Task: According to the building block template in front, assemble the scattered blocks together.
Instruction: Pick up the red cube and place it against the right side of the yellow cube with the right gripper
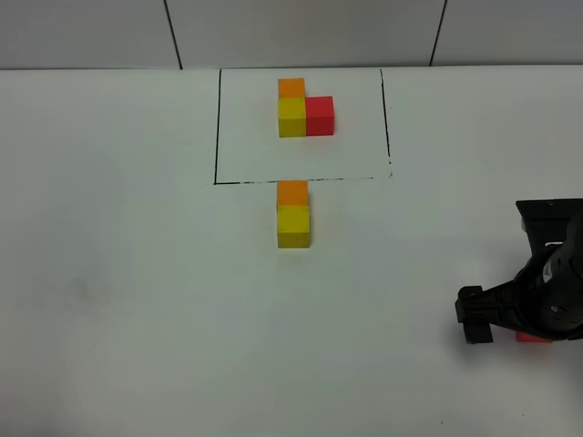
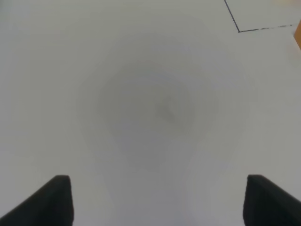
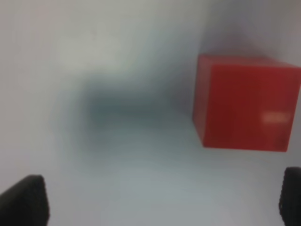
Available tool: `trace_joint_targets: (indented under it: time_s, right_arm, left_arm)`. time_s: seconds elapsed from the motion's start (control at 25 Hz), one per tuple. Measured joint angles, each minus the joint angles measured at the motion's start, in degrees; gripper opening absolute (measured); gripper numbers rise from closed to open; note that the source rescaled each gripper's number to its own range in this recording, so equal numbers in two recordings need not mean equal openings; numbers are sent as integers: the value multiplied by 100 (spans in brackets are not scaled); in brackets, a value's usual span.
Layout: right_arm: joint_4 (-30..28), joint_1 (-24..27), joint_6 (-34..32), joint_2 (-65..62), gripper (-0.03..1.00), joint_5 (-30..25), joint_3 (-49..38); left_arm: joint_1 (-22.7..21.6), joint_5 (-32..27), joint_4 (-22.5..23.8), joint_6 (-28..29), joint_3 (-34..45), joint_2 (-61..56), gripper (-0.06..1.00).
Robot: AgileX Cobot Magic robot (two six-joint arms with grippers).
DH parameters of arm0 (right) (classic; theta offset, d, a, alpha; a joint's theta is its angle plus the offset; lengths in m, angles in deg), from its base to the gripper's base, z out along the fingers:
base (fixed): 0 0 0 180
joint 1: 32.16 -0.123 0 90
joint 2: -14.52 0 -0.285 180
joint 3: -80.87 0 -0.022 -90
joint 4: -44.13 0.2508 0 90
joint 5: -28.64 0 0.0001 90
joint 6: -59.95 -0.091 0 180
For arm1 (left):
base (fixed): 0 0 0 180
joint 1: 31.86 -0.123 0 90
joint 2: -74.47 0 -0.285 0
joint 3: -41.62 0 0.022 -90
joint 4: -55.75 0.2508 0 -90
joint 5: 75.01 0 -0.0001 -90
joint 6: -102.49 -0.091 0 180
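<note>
The high camera shows a white table [image 1: 137, 300] running back to a pale panelled wall [image 1: 301, 32]. A thin black outline [image 1: 217, 127] is drawn on the table. Inside it sits the building block template [image 1: 305, 114], with orange behind yellow and red joined to yellow's right side. Just outside the outline's near edge, a loose orange cube [image 1: 292, 193] and yellow cube [image 1: 293, 226] stand touching in a line. The right arm [image 1: 547, 282] is bent low, well away from the outline toward the near right. It hangs over a red cube [image 1: 533, 338], of which only a sliver shows.

The left wrist camera shows the left gripper [image 2: 160, 202] above bare table. Its jaws are spread wide and hold nothing, and a corner of the outline lies ahead.

The right wrist camera is blurred. The right gripper [image 3: 157, 202] hangs close over the table, jaws fully apart and empty. The red cube rests just ahead, nearer one finger, untouched.
</note>
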Motion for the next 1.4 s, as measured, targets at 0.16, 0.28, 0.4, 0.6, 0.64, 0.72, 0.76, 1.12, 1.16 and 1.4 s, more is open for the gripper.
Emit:
trace_joint_targets:
  time_s: [0.16,0.28,0.4,0.6,0.64,0.72,0.76,1.12,1.16,1.4]
  right_arm:
    - [0,269,193,0,100,2,0]
    - [5,405,410,0,100,6,0]
    - [10,461,637,0,100,65,0]
    - [5,759,807,170,100,242,0]
    - [5,815,857,231,100,269,0]
    - [5,866,982,366,100,292,0]
    - [5,873,1054,431,100,299,0]
    - [57,880,1257,953,95,700,0]
    - [75,880,1257,992,94,719,0]
    - [318,1040,1247,1125,87,810,0]
  left_arm:
    - [0,0,0,0,0,0,71]
    - [0,0,0,0,0,0,71]
    - [0,0,0,0,0,0,71]
    - [0,0,0,0,0,0,71]
    - [0,0,0,0,0,0,71]
    - [0,0,0,0,0,0,71]
    - [0,0,0,0,0,0,71]
    - [0,0,0,0,0,0,71]
    - [0,0,0,0,0,0,71]
    - [0,0,0,0,0,0,71]
